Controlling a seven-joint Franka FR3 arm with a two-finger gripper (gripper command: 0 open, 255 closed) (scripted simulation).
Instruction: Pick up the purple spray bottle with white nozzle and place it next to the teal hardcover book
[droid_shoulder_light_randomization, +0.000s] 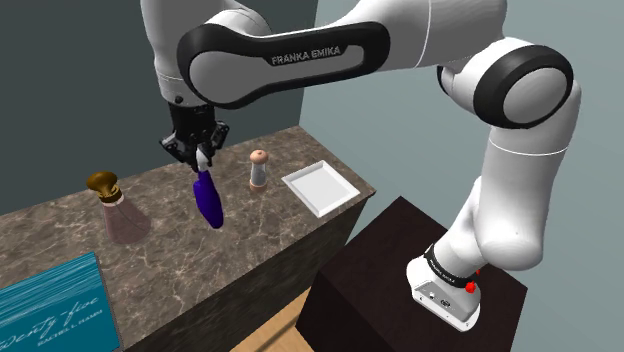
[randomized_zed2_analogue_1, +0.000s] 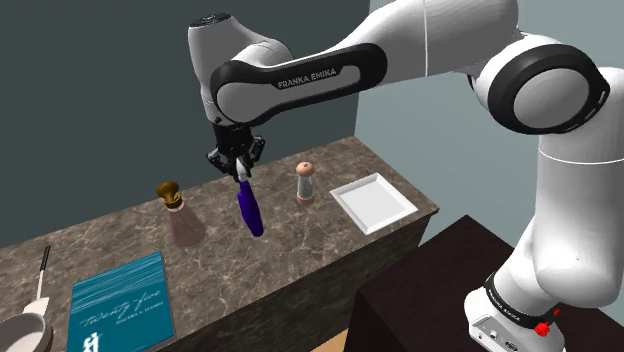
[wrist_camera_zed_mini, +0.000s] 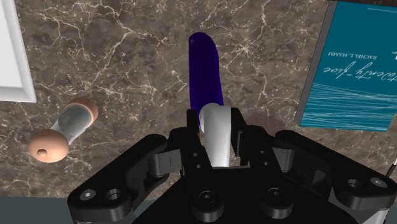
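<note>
Gripper (droid_shoulder_light_randomization: 202, 152) clamped on the white nozzle (wrist_camera_zed_mini: 216, 133), holds the purple spray bottle (droid_shoulder_light_randomization: 209, 200) hanging above the counter (droid_shoulder_light_randomization: 170, 255), seemingly mid-carry; next calls for travel toward the teal book (droid_shoulder_light_randomization: 50, 305) at the shoulder view's near left, then lowering beside it.

The teal book (droid_shoulder_light_randomization: 50, 305) was cut off by the shoulder view's lower left corner. A pan (randomized_zed2_analogue_1: 25, 328) was cropped at the second exterior view's lower left. The purple spray bottle (wrist_camera_zed_mini: 205, 70) was partly covered at its nozzle by the gripper (wrist_camera_zed_mini: 215, 130).

Book (droid_shoulder_light_randomization: 50, 305), flask (droid_shoulder_light_randomization: 118, 208), shaker (droid_shoulder_light_randomization: 258, 170) and tray (droid_shoulder_light_randomization: 320, 188) line the counter (droid_shoulder_light_randomization: 200, 262) from the shoulder view's left.
</note>
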